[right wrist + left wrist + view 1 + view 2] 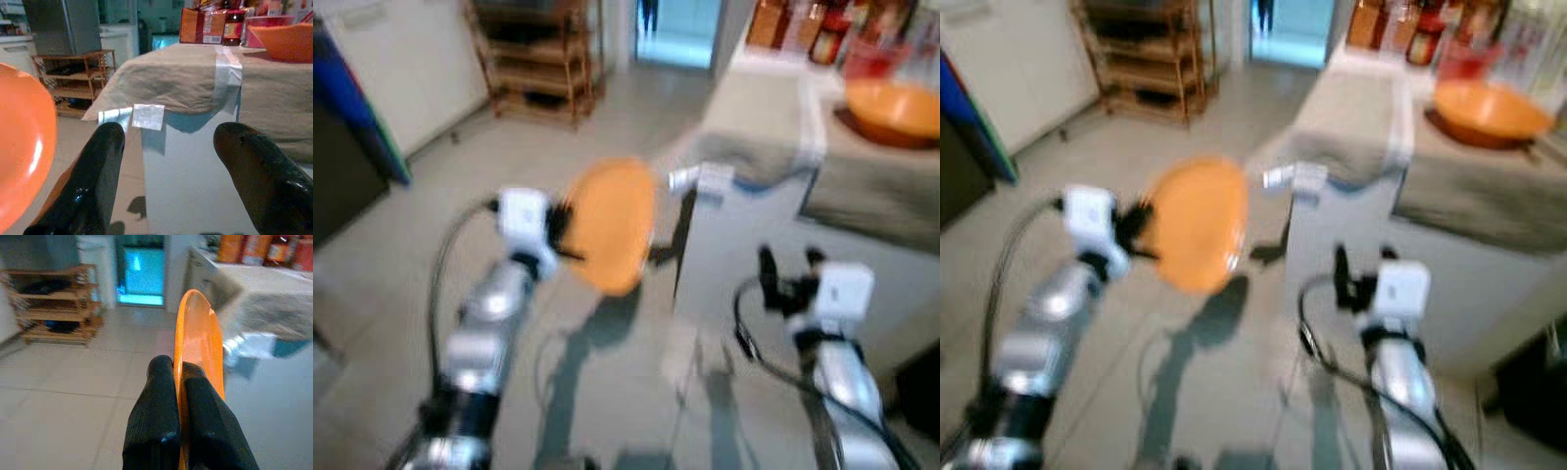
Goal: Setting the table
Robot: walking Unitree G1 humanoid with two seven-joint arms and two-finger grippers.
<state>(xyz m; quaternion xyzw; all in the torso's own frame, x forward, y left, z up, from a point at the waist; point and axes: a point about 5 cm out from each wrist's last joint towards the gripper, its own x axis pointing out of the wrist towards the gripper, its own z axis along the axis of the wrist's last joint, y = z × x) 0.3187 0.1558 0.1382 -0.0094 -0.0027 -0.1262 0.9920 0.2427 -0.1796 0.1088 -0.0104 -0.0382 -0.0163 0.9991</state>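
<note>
I have the round orange plastic plate point(610, 225) pinched on edge in my left end effector point(179, 396), right end effector point(168, 161) open and empty, cloth-covered table point(773, 127) ahead, plate not yet placed.

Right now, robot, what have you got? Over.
Left gripper shut on orange plate, held on edge. Right gripper open, empty. Table ahead, orange bowl on it.

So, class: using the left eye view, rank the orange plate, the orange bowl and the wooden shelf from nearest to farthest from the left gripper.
1. Orange plate: clamped on edge in the left gripper.
2. Orange bowl: on the cloth-covered table, far right.
3. Wooden shelf: across the floor, by the far wall.
Shelf and bowl are easy to call.
</note>
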